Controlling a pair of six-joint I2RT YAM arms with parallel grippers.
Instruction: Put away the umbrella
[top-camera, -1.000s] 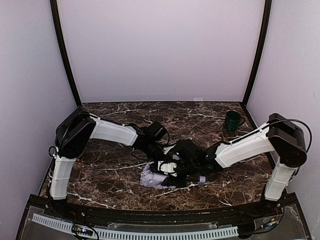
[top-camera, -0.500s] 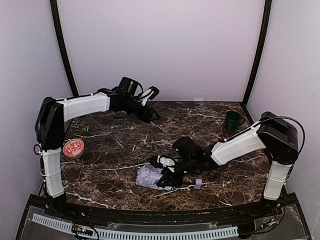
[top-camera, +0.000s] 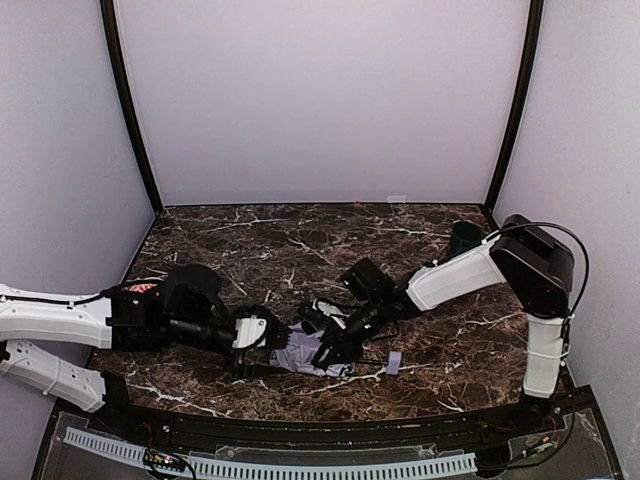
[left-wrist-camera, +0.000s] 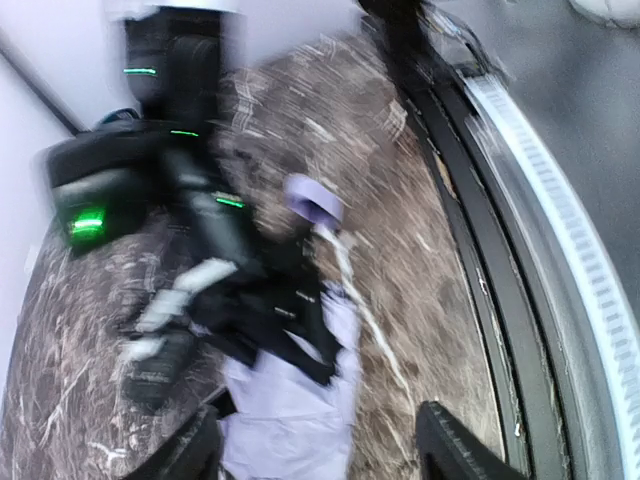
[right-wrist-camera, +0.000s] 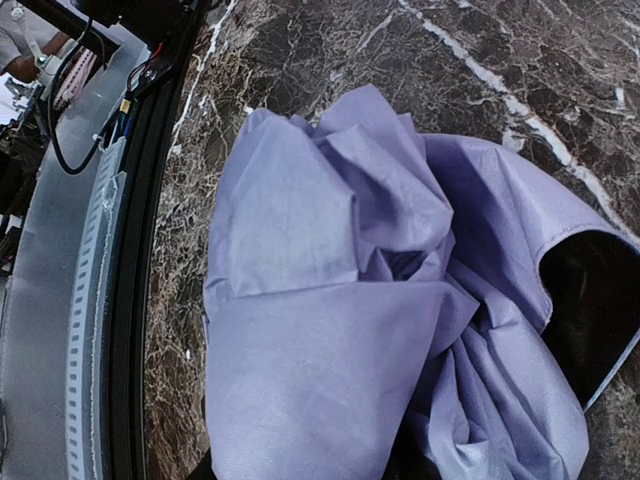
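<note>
Fabric of the umbrella (top-camera: 297, 353) lies bunched in a pale lavender heap on the near middle of the dark marble table (top-camera: 250, 240). Black lining shows at one open fold in the right wrist view. Its small lavender handle knob (top-camera: 394, 361) rests on the marble just right of the heap. The right gripper (top-camera: 335, 338) reaches in from the right and is clamped on the bundle (cloth swallows its fingers, so only dark slivers show at the bottom of its own view). The left gripper (top-camera: 268, 336) lies low just left of the heap, its fingers (left-wrist-camera: 455, 455) spread wide with the fabric in front of the gap; the blur hides whether they touch it. A dark green mug (top-camera: 463, 240) stands well apart at the far right.
</note>
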